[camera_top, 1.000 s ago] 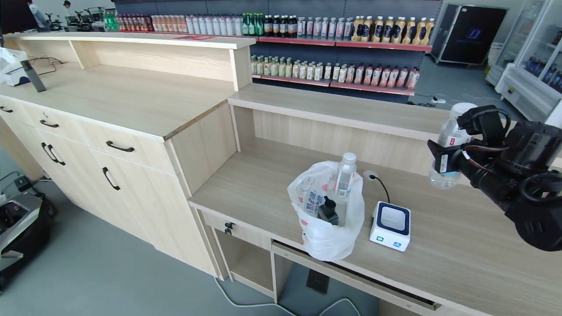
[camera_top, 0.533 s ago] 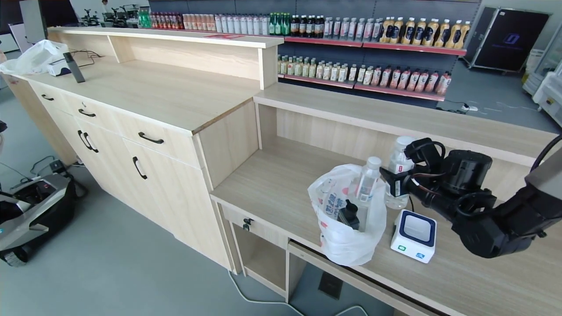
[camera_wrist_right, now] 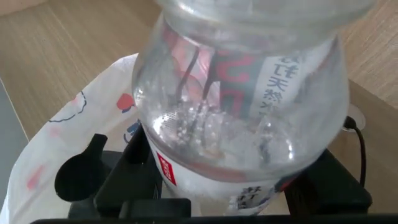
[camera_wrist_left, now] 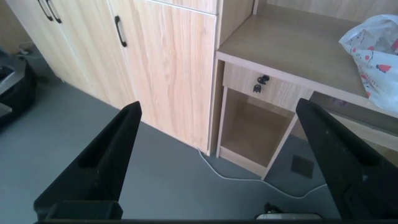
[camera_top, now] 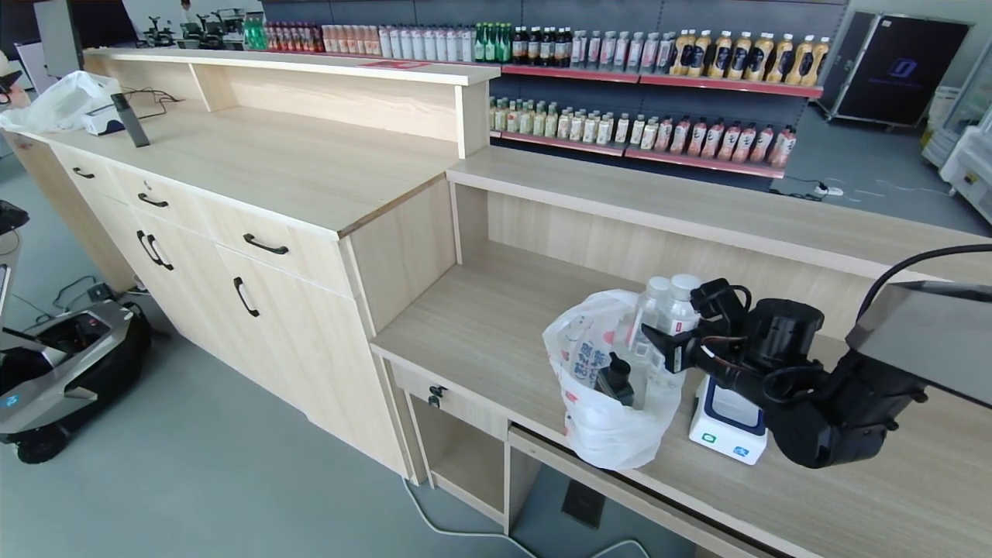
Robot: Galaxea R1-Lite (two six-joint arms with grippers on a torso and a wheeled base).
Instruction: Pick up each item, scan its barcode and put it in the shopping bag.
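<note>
My right gripper (camera_top: 671, 347) is shut on a clear water bottle (camera_top: 677, 316) with a white cap and a red-and-white label. It holds the bottle upright at the open mouth of the white shopping bag (camera_top: 601, 415), beside the scanner (camera_top: 728, 425). Inside the bag stand another clear bottle (camera_top: 649, 308) and a black pump-top item (camera_top: 616, 377). In the right wrist view the held bottle (camera_wrist_right: 242, 106) sits between the fingers (camera_wrist_right: 134, 183), with the bag (camera_wrist_right: 74, 124) below. My left gripper (camera_wrist_left: 221, 168) is open over the floor, in front of the counter and apart from the bag (camera_wrist_left: 373, 37).
The bag and scanner stand on a low wooden counter (camera_top: 496, 310) with a raised ledge (camera_top: 697, 201) behind. A higher counter with drawers (camera_top: 256, 170) lies to the left. The scanner's cable (camera_wrist_right: 360, 146) runs across the counter top. Drink shelves (camera_top: 635, 85) line the back wall.
The head camera shifted early on. My right gripper has carried the bottle leftward and down, from beyond the scanner to the mouth of the bag.
</note>
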